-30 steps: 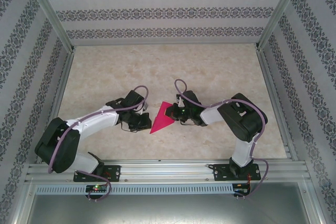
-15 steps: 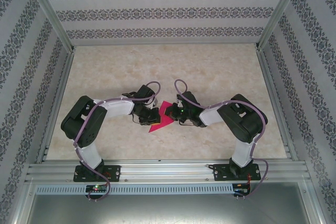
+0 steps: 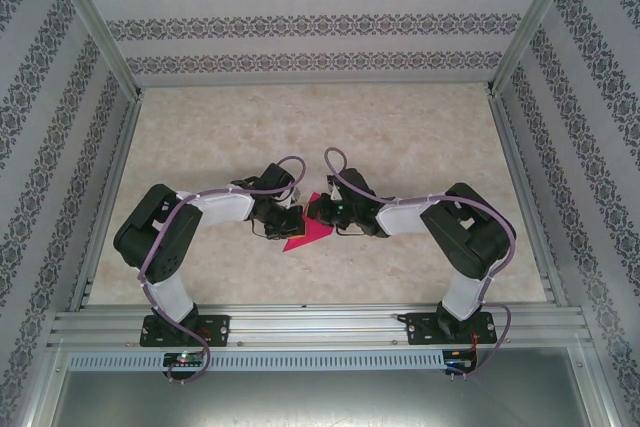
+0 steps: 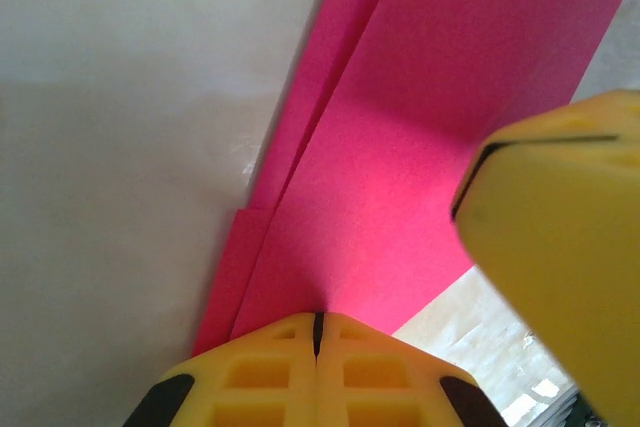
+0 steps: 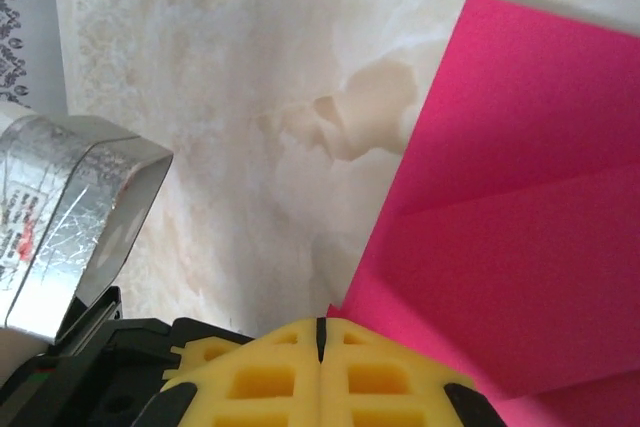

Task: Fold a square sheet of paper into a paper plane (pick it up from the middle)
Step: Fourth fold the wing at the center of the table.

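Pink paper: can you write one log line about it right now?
pink paper: folded, layers showing | left claw: shut on its edge | right claw: shut, tip at paper

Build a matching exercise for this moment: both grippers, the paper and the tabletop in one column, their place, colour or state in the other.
Things:
1. left gripper
2. right gripper
3. folded paper
4. tabletop

Descriptions:
A. beige, marbled
B. shut on the paper's right side
C. magenta-pink, creased in layers
D. shut on the paper's left side

Pairs: 1-D, 2-B, 3-C, 4-A
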Controlling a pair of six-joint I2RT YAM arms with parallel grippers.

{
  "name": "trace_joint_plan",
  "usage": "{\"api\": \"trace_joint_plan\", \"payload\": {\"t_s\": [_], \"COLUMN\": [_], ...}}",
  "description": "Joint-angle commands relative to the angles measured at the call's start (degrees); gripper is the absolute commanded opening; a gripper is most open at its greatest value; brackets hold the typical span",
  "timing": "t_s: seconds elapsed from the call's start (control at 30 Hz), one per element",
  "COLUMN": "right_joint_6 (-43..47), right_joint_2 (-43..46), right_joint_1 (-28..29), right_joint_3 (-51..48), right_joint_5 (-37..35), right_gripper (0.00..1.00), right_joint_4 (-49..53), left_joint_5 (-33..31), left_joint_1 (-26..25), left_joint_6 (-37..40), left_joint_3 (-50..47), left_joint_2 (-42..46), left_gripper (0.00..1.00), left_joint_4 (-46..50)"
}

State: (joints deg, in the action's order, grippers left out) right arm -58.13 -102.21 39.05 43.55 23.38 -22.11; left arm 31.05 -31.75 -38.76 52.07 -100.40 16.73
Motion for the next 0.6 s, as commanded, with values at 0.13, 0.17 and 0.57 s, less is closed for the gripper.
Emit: {"api": "trace_joint_plan", "payload": {"t_s": [0.13,0.17,0.57], "right_joint_6": [0.60,0.70,6.28], "right_joint_2": [-4.54,-4.73,-4.42], "right_joint_1": [-2.86,-3.73,-15.18], "right_joint_3": [-1.45,-1.89,-2.28], "right_joint_5": [-2.38,-2.30,0.81], "right_gripper": [0.03,0.03,0.04], "right_joint_4": [-0.86,-1.15,-0.43], "left_joint_5": [-4.63,-4.66,-4.56], "left_joint_1": [0.15,0.15,0.19], "left_joint_6": [1.39,1.41,1.32], "left_joint_3": [-2.54,-2.63,-3.15], "left_joint_2": [-0.76,-0.81,-0.59], "left_gripper": [0.06,0.05,0.05], "left_joint_4": [4.32,4.36,4.27]}}
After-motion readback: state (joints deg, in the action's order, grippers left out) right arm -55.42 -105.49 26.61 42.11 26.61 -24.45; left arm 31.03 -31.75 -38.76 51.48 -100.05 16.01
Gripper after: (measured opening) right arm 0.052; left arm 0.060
